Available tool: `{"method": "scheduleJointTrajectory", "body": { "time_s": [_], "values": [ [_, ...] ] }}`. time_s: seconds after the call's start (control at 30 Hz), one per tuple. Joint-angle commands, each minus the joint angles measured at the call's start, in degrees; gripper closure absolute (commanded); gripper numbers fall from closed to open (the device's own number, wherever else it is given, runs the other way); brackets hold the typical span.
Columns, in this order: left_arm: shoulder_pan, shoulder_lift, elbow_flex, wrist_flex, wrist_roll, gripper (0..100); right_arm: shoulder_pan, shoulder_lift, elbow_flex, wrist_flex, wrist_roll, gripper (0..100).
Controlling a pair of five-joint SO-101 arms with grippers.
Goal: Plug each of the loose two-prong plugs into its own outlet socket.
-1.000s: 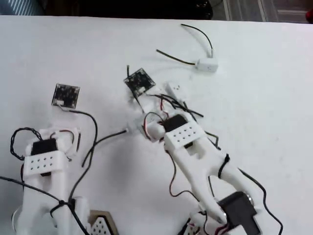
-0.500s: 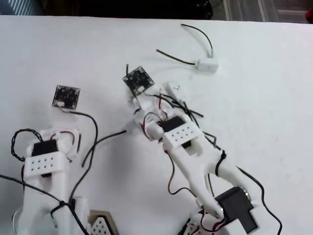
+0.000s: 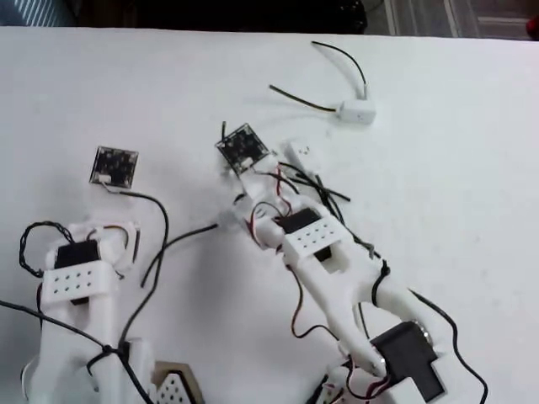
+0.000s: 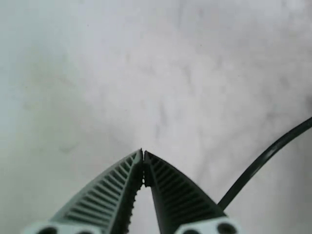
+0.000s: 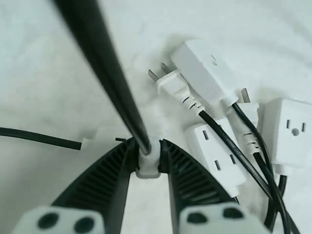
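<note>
Two-prong plugs (image 5: 169,84) lie loose on the bench (image 3: 472,168), two counted, tangled in black leads (image 5: 253,161) beside two slotted sockets (image 5: 217,157) and a white block (image 5: 202,66). The right tool (image 5: 146,146), its arm stretched to mid-bench, is clamped on a white cable end (image 5: 147,163). The left tool (image 4: 143,156) has its tips together beside a black cable (image 4: 263,161).

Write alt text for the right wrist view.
The right end effector grips the white end of a thick black cord. Beyond it on the white table lie a loose two-prong plug and white outlet sockets.
</note>
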Motion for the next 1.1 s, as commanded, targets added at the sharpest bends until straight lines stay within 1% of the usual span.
{"method": "scheduleJointTrajectory", "body": {
  "time_s": [0.0,0.13,0.63,0.87,1.0,1.07],
  "values": [
    [-0.2,-1.3,0.1,-0.8,0.6,97,0.6,1.5,-0.4,-1.4,0.4,98.1],
    [-0.3,-1.3,0.1,-0.8,0.6,97,1.2,4.4,-0.4,-3.5,0.4,98.1],
    [-0.4,-1.3,0.1,-0.8,0.6,97,1.9,3.6,3.3,-3.5,0.2,98.1],
    [-0.4,-1.5,0.7,-1.0,0.6,97,1.8,8.8,2.1,-3.2,0.1,98.1],
    [-0.4,-1.5,0.7,-1.0,0.6,97,2.0,6.1,2.1,-2.8,-0.1,98.1],
    [-0.4,-1.5,0.7,-1.0,0.6,97,2.1,3.6,2.0,-0.2,-0.1,98.1]
  ]
}}
